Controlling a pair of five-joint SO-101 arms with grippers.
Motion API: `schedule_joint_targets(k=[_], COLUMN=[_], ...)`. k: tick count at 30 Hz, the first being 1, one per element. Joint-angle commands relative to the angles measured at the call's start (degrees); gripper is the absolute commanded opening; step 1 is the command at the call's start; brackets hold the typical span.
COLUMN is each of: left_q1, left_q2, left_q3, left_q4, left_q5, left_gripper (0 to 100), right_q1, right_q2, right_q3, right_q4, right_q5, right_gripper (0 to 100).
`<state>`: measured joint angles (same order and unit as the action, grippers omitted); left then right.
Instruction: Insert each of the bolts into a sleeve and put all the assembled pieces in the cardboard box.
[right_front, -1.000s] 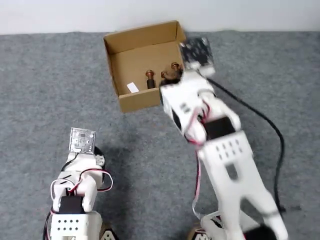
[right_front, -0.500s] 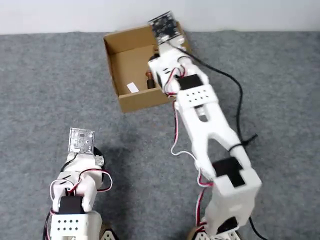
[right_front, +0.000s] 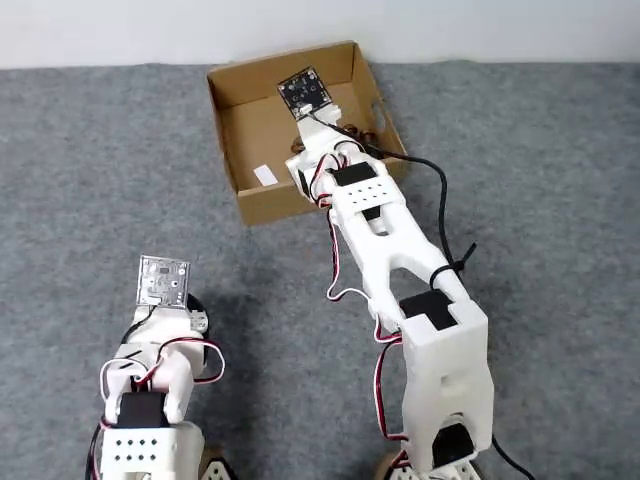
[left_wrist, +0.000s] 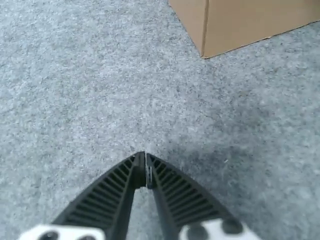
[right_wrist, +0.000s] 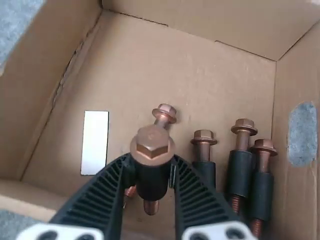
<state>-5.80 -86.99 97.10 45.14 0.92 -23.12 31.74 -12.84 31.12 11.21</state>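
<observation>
L side: left gripper (left_wrist: 145, 172) is hanging low over grey carpet (left_wrist: 75, 75), fingers pressed together w/ nothing btwn them. A box corner is showing ahead of it, well apart.

Centre: cardboard box (right_front: 270, 203) is sitting open on the carpet, w/ a white label (right_wrist: 95, 142) lying flat on its floor. Right arm (right_front: 400, 260) is stretching over the box's near wall. Right gripper (right_wrist: 150, 165) is hanging inside the box, fingers pinching a black sleeve (right_wrist: 151, 182) w/ a copper bolt (right_wrist: 152, 144) through it, head toward the wrist cam. Second bolt (right_wrist: 164, 114) is lying just behind the held one; can't tell if it's sleeved.

R side of box: three sleeved bolts (right_wrist: 241, 160) are lying side by side near a side wall, heads pointing the same way.
</observation>
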Motion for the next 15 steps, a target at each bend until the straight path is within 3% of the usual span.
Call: schedule_joint_targets(k=[1, 5, 10, 15], left_q1=[-0.09, -0.09, -0.09, -0.09], left_q2=[-0.18, -0.18, -0.18, -0.18], left_q3=[-0.31, -0.31, -0.31, -0.31], left_q4=[0.44, 0.44, 0.44, 0.44], left_q5=[-0.7, -0.7, -0.7, -0.7], left_gripper=[1, 1, 1, 1], right_q1=[-0.75, -0.75, -0.84, 0.4], right_q2=[-1.19, -1.36, -3.74, -8.75], right_q3=[-4.48, -4.48, -4.48, -4.48], right_q4=[2.59, 4.18, 4.26, 10.42], right_q5=[1.58, 1.67, 1.85, 1.58], right_gripper=[4.3, 11.3, 0.1, 0.9])
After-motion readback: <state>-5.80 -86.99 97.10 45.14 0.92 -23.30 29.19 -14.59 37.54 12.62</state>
